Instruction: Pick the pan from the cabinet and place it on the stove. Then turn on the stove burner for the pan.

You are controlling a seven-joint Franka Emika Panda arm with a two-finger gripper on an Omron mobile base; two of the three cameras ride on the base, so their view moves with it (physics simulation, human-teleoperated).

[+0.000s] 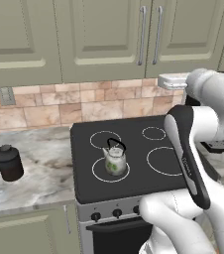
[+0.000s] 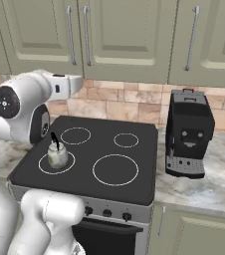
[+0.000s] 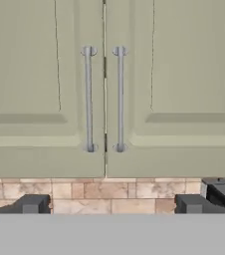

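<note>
Two cabinet (image 3: 104, 89) doors, both closed, pan presumably hidden behind them. Gripper (image 3: 109, 204) spread wide, holding nothing, facing the handles. Stove (image 1: 134, 149) carries a kettle (image 1: 115, 158) on its front-left ring.

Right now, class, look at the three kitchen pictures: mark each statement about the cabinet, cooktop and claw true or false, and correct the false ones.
1. The cabinet doors are shut. True.
2. A kettle stands on a front ring of the stove. True.
3. The pan rests on the widest ring. False: the widest stove burner is bare black glass.
4. The claw is shut on a door handle. False: its jaws stand wide apart, holding nothing, facing the two handles.
5. The coffee machine sits on the stove. False: it stands on the counter beside it.
</note>
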